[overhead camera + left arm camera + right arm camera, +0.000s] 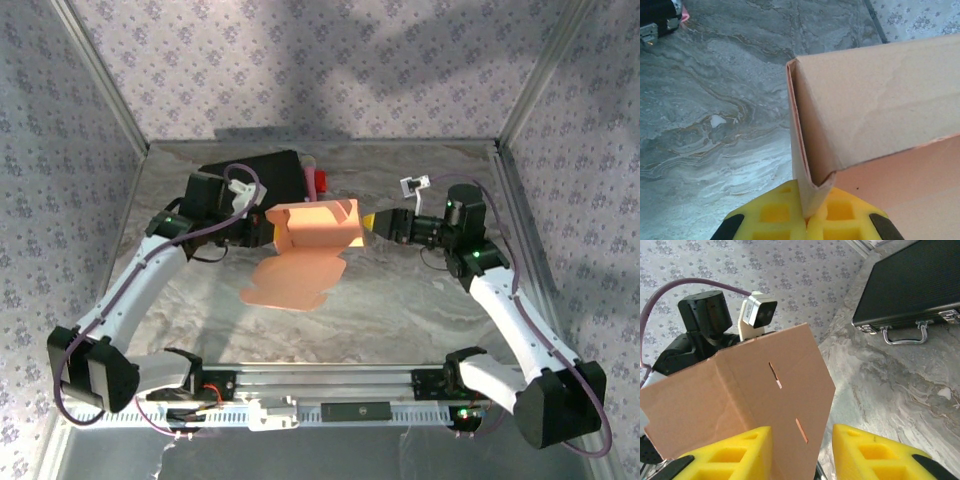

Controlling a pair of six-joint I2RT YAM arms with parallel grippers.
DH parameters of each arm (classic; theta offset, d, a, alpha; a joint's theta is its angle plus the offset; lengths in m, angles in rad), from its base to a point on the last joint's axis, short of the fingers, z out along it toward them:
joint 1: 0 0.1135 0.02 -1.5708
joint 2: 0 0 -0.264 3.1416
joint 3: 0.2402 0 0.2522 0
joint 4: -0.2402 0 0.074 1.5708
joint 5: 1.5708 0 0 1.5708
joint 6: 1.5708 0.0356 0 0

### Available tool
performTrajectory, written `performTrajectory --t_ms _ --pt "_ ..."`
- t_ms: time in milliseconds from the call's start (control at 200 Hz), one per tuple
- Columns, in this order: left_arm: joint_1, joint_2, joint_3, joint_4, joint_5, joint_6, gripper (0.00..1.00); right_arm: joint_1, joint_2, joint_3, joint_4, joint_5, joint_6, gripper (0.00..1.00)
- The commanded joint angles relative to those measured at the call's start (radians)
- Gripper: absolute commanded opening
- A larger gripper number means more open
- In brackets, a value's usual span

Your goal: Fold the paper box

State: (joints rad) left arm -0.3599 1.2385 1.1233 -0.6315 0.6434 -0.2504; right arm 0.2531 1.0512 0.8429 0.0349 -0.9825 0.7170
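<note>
Counts, top cam: arms x2, left arm (135,290) + right arm (515,305). Grippers x2: L gripper (809,217), R gripper (370,221). Yellow fingers (735,452) 2 per gripper, 4 tot. Wrist cams x2, white (238,185) (413,185). Paper box (312,232) x1. Black case (262,172) x1; on it 1 handle (905,335) and 2 latches (865,329) (950,315). Slits in box panel, R wrist cam: 2 (775,376) (801,430). Red obj (321,181) by case: 1, type unclear. Table (420,300) x1.
</note>
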Motion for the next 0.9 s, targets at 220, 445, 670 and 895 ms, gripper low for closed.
performTrajectory --t_ms 220,445,670,895 --pt "0.012 0.010 0.027 0.010 0.032 0.031 0.00 0.019 0.040 0.082 0.005 -0.110 -0.054 0.39" --pt "0.012 0.008 0.007 0.031 -0.001 0.016 0.00 0.050 0.031 0.082 0.010 -0.097 -0.058 0.40" --pt "0.012 0.012 0.009 0.032 -0.007 0.014 0.00 0.078 0.034 0.088 0.003 -0.073 -0.072 0.39" --pt "0.012 0.007 0.004 0.030 -0.018 0.017 0.00 0.086 0.001 0.094 -0.011 -0.067 -0.080 0.40"
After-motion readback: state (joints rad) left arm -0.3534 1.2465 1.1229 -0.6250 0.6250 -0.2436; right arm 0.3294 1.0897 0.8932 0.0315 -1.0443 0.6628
